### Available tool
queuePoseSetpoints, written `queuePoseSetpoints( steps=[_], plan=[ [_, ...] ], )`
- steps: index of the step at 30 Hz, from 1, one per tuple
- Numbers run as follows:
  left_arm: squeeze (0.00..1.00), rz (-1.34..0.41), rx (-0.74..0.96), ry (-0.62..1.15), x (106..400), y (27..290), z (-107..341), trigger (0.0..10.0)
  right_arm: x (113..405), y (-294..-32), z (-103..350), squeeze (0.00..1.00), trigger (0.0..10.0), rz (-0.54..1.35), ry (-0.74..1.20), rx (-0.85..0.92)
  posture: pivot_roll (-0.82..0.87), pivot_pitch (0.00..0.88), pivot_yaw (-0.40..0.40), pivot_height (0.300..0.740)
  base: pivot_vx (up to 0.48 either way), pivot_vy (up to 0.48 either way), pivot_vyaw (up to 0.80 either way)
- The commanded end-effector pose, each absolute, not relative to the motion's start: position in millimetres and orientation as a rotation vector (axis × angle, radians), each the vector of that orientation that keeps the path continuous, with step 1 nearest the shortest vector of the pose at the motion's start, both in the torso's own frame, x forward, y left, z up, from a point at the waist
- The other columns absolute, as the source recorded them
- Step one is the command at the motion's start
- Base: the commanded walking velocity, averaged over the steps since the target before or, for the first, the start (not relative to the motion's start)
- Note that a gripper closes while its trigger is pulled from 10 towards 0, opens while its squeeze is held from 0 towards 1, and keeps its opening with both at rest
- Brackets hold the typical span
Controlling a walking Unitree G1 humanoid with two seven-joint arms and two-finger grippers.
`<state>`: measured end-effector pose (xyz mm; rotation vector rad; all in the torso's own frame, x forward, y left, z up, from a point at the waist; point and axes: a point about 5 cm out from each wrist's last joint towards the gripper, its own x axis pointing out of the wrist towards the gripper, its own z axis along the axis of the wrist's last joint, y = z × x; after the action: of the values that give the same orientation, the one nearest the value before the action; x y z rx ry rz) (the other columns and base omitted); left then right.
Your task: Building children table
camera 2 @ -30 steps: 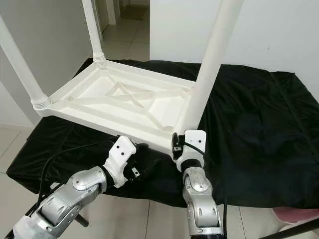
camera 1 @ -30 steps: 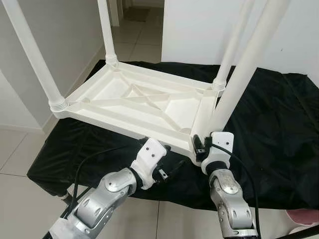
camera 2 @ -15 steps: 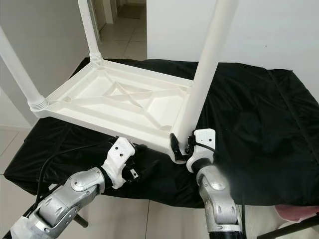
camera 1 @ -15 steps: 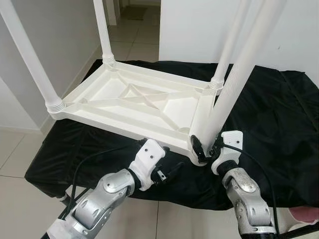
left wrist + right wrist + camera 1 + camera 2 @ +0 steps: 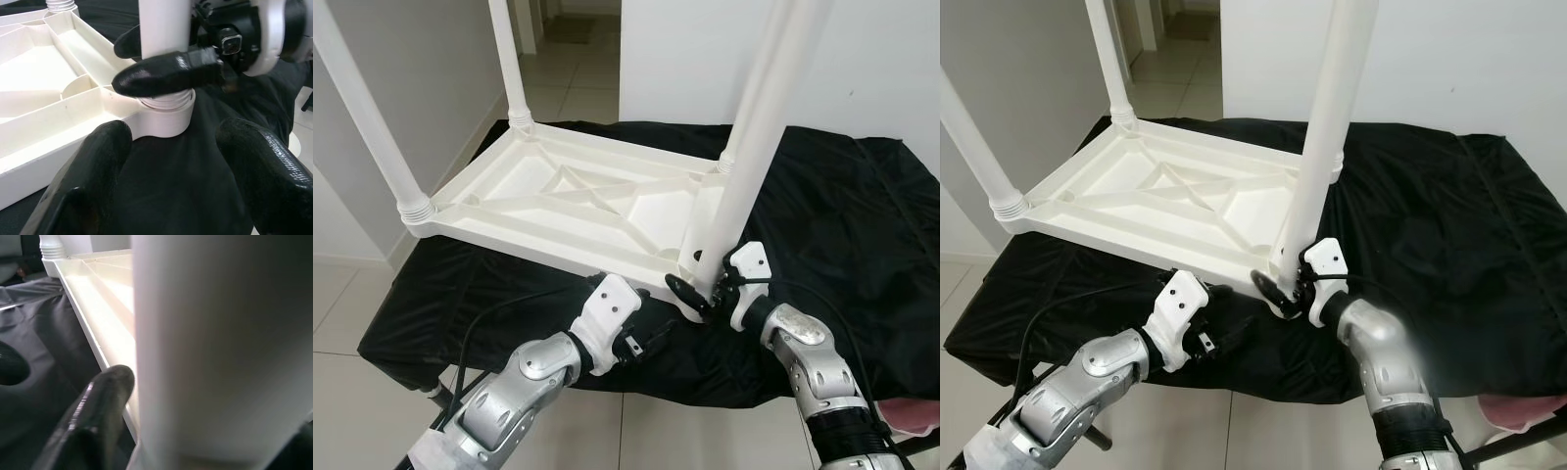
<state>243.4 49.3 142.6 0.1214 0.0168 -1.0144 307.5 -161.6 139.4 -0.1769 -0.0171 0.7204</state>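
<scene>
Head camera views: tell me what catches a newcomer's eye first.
An upturned white plastic children's table lies on a black cloth, its white legs pointing up. The right pincer clamps the base of the nearest leg at the corner socket, while the left pincer hovers open above the cloth beside it.

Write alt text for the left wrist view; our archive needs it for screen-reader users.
The right gripper has its black jaws closed around the base of a white table leg, just above the threaded socket in a corner of the upturned white tabletop. In the foreground the left gripper hangs with jaws apart above the black cloth.
</scene>
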Motion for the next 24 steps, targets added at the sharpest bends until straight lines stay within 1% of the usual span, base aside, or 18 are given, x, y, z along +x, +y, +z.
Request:
queuePoseSetpoints(
  steps=[1, 10, 11, 12, 13, 17, 19, 20, 21, 22, 24],
  plan=[
    [0.00, -1.156, 0.128, 0.031, 237.8, 46.0, 139.8, 10.0, 309.5, -157.3, 138.8, 0.00, 0.0, 0.753, -0.012, -0.197, -0.05, 0.005, 0.015, 0.740, 0.000, 0.000, 0.00],
    [0.00, -1.150, 0.131, 0.028, 238.3, 45.8, 139.0, 10.0, 311.9, -166.6, 130.5, 0.00, 0.0, 0.784, 0.033, -0.211, -0.04, 0.000, 0.006, 0.740, 0.000, 0.000, 0.00],
    [0.00, -1.152, 0.129, 0.030, 237.2, 45.1, 137.9, 10.0, 309.6, -166.7, 127.4, 0.00, 5.1, 0.776, 0.043, -0.193, -0.05, 0.000, 0.001, 0.740, 0.000, 0.000, 0.00],
    [0.00, -1.152, 0.129, 0.030, 237.2, 45.1, 137.9, 10.0, 309.6, -166.7, 127.4, 0.00, 5.1, 0.776, 0.043, -0.193, -0.05, 0.000, 0.001, 0.740, 0.000, 0.000, 0.00],
    [0.00, -1.153, 0.128, 0.031, 236.3, 44.4, 136.9, 10.0, 306.8, -165.3, 125.5, 0.00, 10.0, 0.763, 0.047, -0.165, -0.05, 0.000, -0.002, 0.740, 0.000, 0.000, 0.00],
    [0.00, -1.152, 0.126, 0.030, 236.3, 43.8, 136.8, 10.0, 304.2, -163.6, 124.4, 0.00, 10.0, 0.740, 0.047, -0.147, -0.05, 0.000, -0.001, 0.740, 0.000, 0.000, 0.00],
    [0.00, -1.148, 0.123, 0.029, 236.8, 44.0, 137.1, 10.0, 303.9, -163.5, 122.8, 0.00, 10.0, 0.702, 0.042, -0.150, -0.05, 0.000, -0.001, 0.740, 0.000, 0.000, 0.00],
    [0.00, -1.143, 0.125, 0.029, 237.5, 45.0, 136.7, 10.0, 305.6, -164.7, 122.2, 0.00, 10.0, 0.636, 0.039, -0.147, -0.05, 0.000, 0.003, 0.740, 0.000, 0.000, 0.00],
    [0.00, -1.143, 0.125, 0.029, 237.5, 45.0, 136.7, 10.0, 305.6, -164.7, 122.2, 0.00, 10.0, 0.636, 0.039, -0.147, -0.05, 0.000, 0.003, 0.740, 0.000, 0.000, 0.00],
    [0.00, -1.140, 0.126, 0.029, 238.4, 46.0, 137.0, 10.0, 307.6, -165.5, 122.1, 0.00, 10.0, 0.573, 0.034, -0.169, -0.05, 0.000, 0.013, 0.740, 0.000, 0.000, 0.00],
    [0.00, -1.140, 0.126, 0.029, 238.4, 46.0, 137.0, 10.0, 307.6, -165.5, 122.1, 0.00, 10.0, 0.573, 0.034, -0.169, -0.05, 0.000, 0.013, 0.740, 0.000, 0.000, 0.00]
  ],
)
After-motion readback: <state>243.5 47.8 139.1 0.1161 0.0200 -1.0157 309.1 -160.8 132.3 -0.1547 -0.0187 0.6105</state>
